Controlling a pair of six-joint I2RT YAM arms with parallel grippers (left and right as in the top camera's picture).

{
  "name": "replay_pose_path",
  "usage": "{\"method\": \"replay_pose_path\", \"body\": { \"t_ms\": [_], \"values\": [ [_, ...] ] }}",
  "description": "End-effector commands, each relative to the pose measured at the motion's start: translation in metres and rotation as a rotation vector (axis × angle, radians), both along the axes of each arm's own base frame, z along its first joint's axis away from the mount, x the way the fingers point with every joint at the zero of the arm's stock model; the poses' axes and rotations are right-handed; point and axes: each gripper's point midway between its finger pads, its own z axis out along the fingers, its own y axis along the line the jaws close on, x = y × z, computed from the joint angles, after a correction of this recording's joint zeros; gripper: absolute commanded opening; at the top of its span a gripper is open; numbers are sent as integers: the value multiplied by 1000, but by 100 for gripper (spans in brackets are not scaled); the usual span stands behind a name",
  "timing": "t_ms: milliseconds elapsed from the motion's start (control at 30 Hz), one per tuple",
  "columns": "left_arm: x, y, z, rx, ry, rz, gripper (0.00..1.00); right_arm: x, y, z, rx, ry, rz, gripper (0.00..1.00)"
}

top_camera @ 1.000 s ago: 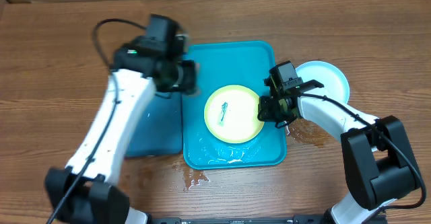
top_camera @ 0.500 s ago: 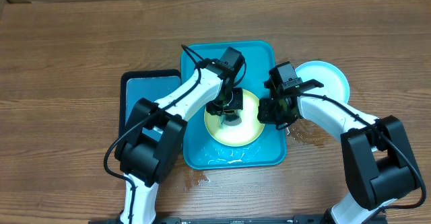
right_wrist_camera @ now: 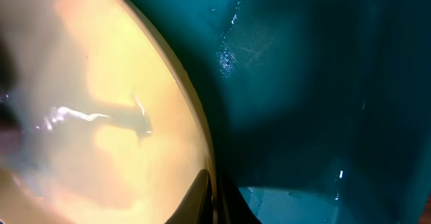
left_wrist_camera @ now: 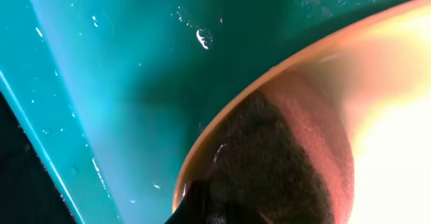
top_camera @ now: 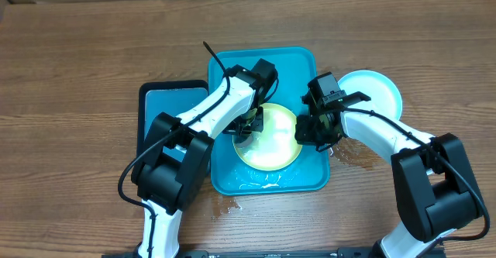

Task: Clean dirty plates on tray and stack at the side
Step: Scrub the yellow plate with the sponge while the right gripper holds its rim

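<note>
while the yellow-green plate (top_camera: 273, 140) lies in the tray (top_camera: 287, 64), the right gripper (top_camera: 308, 130) pinches its rim by the tray's right wall. the left gripper (top_camera: 248, 125) is over the plate with a dark pad (left_wrist_camera: 269, 163) against it; its fingers are shut on the pad. a light blue plate (top_camera: 376, 91) sits just right of the tray.

Setting: robot test bench, prob. lab/workshop. Evidence: bare wood-grain table (top_camera: 70, 56); left arm (top_camera: 209, 111) and right arm (top_camera: 380, 134) based at near edge; teal tray (top_camera: 294, 60) centre, small black-rimmed tray (top_camera: 167, 103) left.
</note>
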Motion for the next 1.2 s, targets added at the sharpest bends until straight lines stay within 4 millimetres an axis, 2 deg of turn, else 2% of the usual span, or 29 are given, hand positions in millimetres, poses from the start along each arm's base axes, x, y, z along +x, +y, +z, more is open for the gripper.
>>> {"method": "replay_pose_path", "body": {
  "t_ms": [0,133,233,333,400,500,600,767,900,1033,1167],
  "values": [
    [5,-8,-20,-89,31,9,4,-13,-15,-19,-86,50,2,4],
    [9,-87,-11,-512,71,-15,4,-13,-15,-19,-86,50,2,4],
    [9,-127,0,-700,81,-66,4,-13,-15,-19,-86,50,2,4],
    [-5,-144,-3,-736,120,-101,4,-13,-15,-19,-86,50,2,4],
    [-11,-144,-6,-719,141,-100,4,-13,-15,-19,-86,51,2,4],
    [-19,-134,-10,-663,173,-81,4,-13,-16,-19,-86,51,2,4],
    [-29,-112,-19,-541,204,-53,4,-13,-15,-19,-86,51,2,4],
    [-39,-47,-31,-193,201,2,4,-13,-15,-19,-86,51,2,4],
    [-31,-10,-28,-9,152,16,4,-14,-16,-19,-87,51,2,4],
    [-16,37,-12,237,73,-3,4,-14,-16,-19,-87,53,2,4],
    [-1,61,6,392,3,-37,4,-14,-16,-19,-88,54,2,4]
  ]
}}
